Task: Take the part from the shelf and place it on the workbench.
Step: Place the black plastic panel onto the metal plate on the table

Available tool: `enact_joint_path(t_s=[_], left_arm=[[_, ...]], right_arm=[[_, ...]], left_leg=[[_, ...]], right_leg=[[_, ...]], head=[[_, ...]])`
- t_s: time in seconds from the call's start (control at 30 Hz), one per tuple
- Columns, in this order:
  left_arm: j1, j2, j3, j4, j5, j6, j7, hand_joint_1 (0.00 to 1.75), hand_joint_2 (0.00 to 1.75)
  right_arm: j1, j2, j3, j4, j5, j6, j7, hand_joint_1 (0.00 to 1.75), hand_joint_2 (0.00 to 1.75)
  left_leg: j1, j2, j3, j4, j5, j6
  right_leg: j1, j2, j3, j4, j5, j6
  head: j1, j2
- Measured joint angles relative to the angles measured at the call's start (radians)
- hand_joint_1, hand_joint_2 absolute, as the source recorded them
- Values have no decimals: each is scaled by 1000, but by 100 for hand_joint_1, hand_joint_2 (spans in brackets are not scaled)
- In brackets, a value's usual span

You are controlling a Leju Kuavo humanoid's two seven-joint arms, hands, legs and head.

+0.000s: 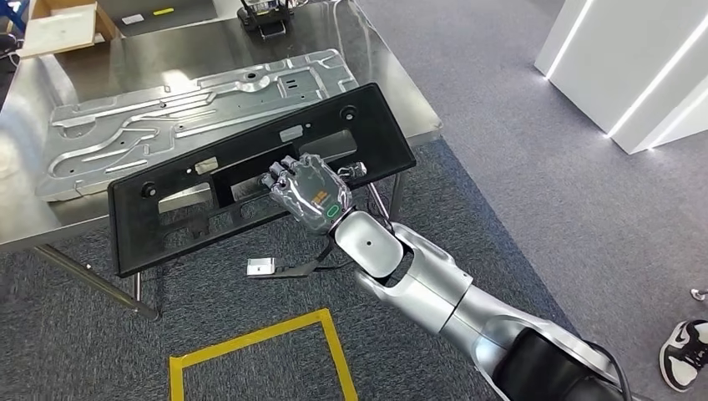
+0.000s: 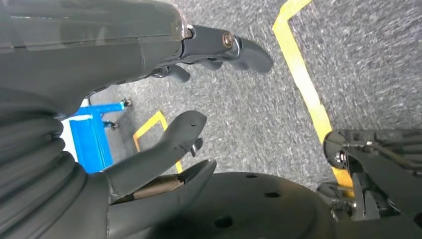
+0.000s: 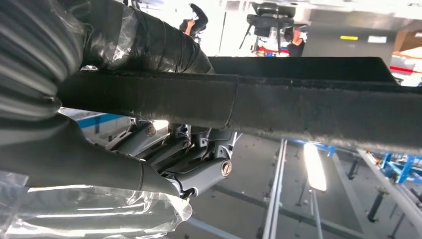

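Observation:
The part is a long black plastic panel [image 1: 367, 117] with several cut-outs. It is held slanted above the front edge of the steel workbench [image 1: 167, 58]; its far edge overlaps a silver stamped panel [image 1: 192, 109] and its left end hangs past the bench over the carpet. My right hand [image 1: 307, 194] grips the middle of its near edge. In the right wrist view the part's edge [image 3: 298, 109] runs between the thumb and the fingers [image 3: 199, 169] of my right hand [image 3: 124, 169]. My left hand [image 2: 139, 50] hangs over the floor, fingers apart, holding nothing.
A cardboard box [image 1: 63, 25] and a black device [image 1: 265, 17] stand at the back of the bench. A yellow tape square [image 1: 259, 342] marks the carpet. A person's shoe [image 1: 685, 351] shows at the right. A white block [image 1: 634, 67] stands far right.

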Motion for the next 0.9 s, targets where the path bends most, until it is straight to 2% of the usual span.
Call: enact_joint_path(t_s=[0.07, 0.1, 0.13, 0.2, 0.23, 0.27, 0.3, 0.33, 0.37, 0.4, 0.43, 0.57, 0.6, 0.63, 0.7, 0.73, 0.77, 0.8, 0.87, 0.9], left_arm=[[2, -3, 0, 0, 0, -1, -1, 0, 175], [2, -4, 0, 0, 0, -1, -2, 0, 175], [3, -6, 0, 0, 1, -1, -2, 0, 175], [1, -6, 0, 0, 2, -1, -3, 0, 175], [1, -7, 0, 0, 2, -1, -4, 0, 175], [2, -7, 0, 0, 2, -1, -5, 0, 175], [2, -7, 0, 0, 3, -1, -5, 0, 175], [2, -8, 0, 0, 3, -1, -5, 0, 175], [2, -7, 0, 0, 3, -1, -5, 0, 175], [1, -7, 0, 0, 3, -1, -5, 0, 175], [1, -6, 0, 0, 4, -1, -5, 0, 175], [1, -5, 0, 0, 6, 1, -5, 0, 175], [1, -5, 0, 0, 6, 1, -5, 0, 175], [0, -5, 0, 0, 6, 1, -5, 0, 175], [1, -5, 0, 0, 6, 1, -5, 0, 175], [1, -5, 0, 0, 6, 1, -5, 0, 175], [2, -5, 0, 0, 6, 1, -5, 0, 175], [2, -5, 0, 0, 6, 1, -5, 0, 175], [3, -4, 0, 0, 6, 1, -5, 0, 175], [2, -4, 0, 0, 6, 1, -5, 0, 175]], right_arm=[[-1, -1, -1, -3, 0, 0, 0, 175, 175], [-3, -1, -2, -5, 0, 0, 0, 175, 175], [-4, -2, -2, -6, 0, 1, 0, 175, 175], [-3, -5, -3, -6, 1, 1, 0, 175, 175], [-1, -7, -3, -6, 1, 2, 0, 175, 175], [1, -9, -3, -6, 1, 2, 0, 175, 175], [2, -10, -3, -6, 1, 2, 0, 175, 175], [1, -10, -3, -6, 1, 2, 0, 175, 175], [1, -11, -3, -6, 1, 3, 0, 175, 175], [0, -12, -3, -6, 1, 3, 0, 175, 175], [1, -13, -3, -7, 1, 4, 0, 175, 175], [4, -13, -3, -8, 1, 11, 0, 175, 175], [4, -12, -3, -9, 1, 12, 0, 175, 175], [5, -12, -3, -9, 1, 13, 0, 175, 175], [7, -12, -3, -9, 2, 15, 0, 175, 175], [9, -12, -3, -9, 2, 16, 0, 175, 175], [12, -12, -3, -9, 2, 16, 0, 175, 175], [13, -12, -3, -9, 1, 16, 0, 175, 175], [14, -12, -3, -9, 0, 16, 0, 175, 175], [13, -11, -3, -9, -2, 16, 0, 175, 175]], left_leg=[[8, -1, 18, -20, 2, 1], [14, -1, 29, -31, 3, 3], [16, 0, 36, -36, 2, 4], [19, -1, 43, -36, -4, 4], [21, -3, 45, -35, -8, 2], [23, -4, 49, -32, -13, -1], [27, -5, 52, -28, -20, -6], [31, -6, 57, -23, -28, -12], [32, -7, 60, -17, -36, -20], [33, -8, 60, -11, -43, -28], [32, -9, 61, -8, -48, -36], [34, -8, 64, -7, -61, -58], [35, -7, 53, 22, -77, -62], [34, -6, 31, 69, -99, -63], [32, -5, -43, 206, -147, -62], [30, -5, -75, 254, -154, -59], [28, -5, -93, 272, -144, -55], [25, -5, -91, 248, -114, -48], [14, -5, -45, 126, -38, -24], [8, -4, -19, 67, -13, -12]], right_leg=[[0, 0, 2, 11, -11, 11], [-1, 1, -9, 40, -27, 18], [-7, 3, -37, 92, -49, 25], [-19, 3, -117, 221, -91, 38], [-26, 3, -150, 260, -91, 44], [-32, 2, -164, 262, -70, 50], [-37, 2, -158, 226, -32, 56], [-42, 2, -136, 161, 15, 61], [-44, 3, -112, 100, 47, 65], [-45, 4, -91, 52, 64, 63], [-43, 6, -79, 25, 68, 58], [-40, 9, -70, 16, 53, 24], [-40, 8, -64, 13, 51, 16], [-40, 7, -58, 12, 48, 9], [-33, 5, -50, 11, 41, -1], [-28, 5, -46, 11, 38, -5], [-22, 5, -42, 12, 34, -8], [-17, 6, -36, 12, 30, -10], [-10, 8, -23, 10, 21, -12], [-7, 8, -18, 10, 17, -10]], head=[[1, 0], [1, 0], [2, 0], [2, 0], [2, 0], [2, 0], [2, 0], [2, 0], [3, 0], [2, 0], [2, 0], [2, 0], [2, 0], [1, 0], [1, 0], [2, 0], [2, 0], [2, 0], [2, 0], [2, 0]])
